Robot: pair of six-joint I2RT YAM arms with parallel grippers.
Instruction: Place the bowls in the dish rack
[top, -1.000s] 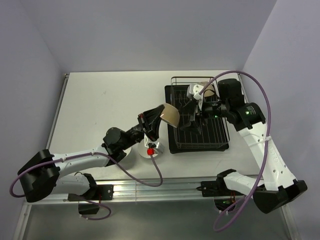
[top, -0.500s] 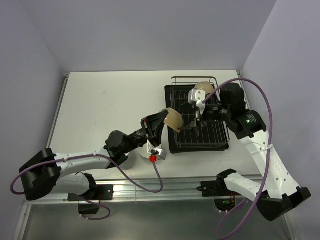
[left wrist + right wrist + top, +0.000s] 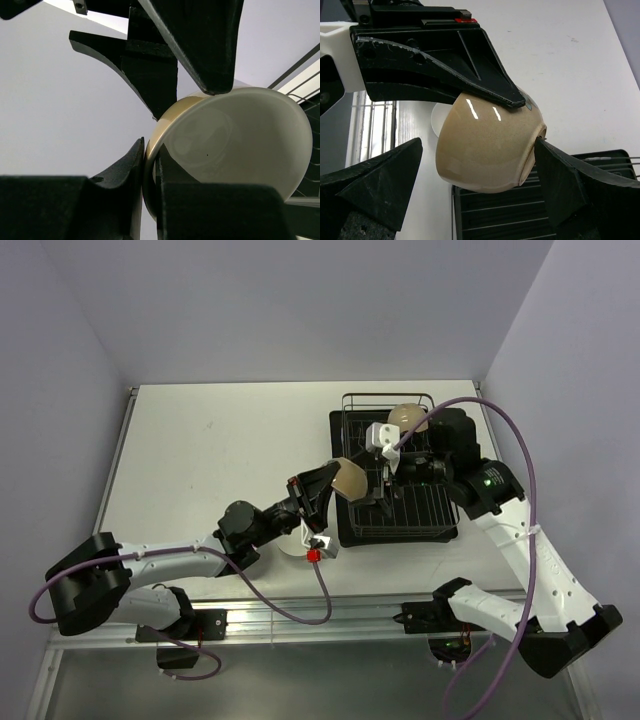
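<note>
My left gripper [image 3: 330,483] is shut on the rim of a tan bowl [image 3: 350,480], one finger inside and one outside, and holds it tilted over the left edge of the dish rack [image 3: 425,512]. In the left wrist view the bowl's white inside [image 3: 235,145] faces the camera. My right gripper [image 3: 386,472] is open and straddles the same bowl [image 3: 485,150]; its right finger [image 3: 565,185] is at the bowl's foot ring and its left finger [image 3: 385,185] stands apart. A second tan bowl [image 3: 408,417] stands in the rack's back end. A white bowl [image 3: 290,543] sits on the table, partly under the left arm.
The rack's black tray and wires [image 3: 495,215] lie directly below the held bowl. The white bowl [image 3: 440,120] shows behind it on the white table [image 3: 220,450]. The table's left edge and the walls bound the space.
My left arm has carried the tan bowl right and down to the rack's left edge. My right gripper has come to it and now straddles it, uncovering the bowl in the rack.
</note>
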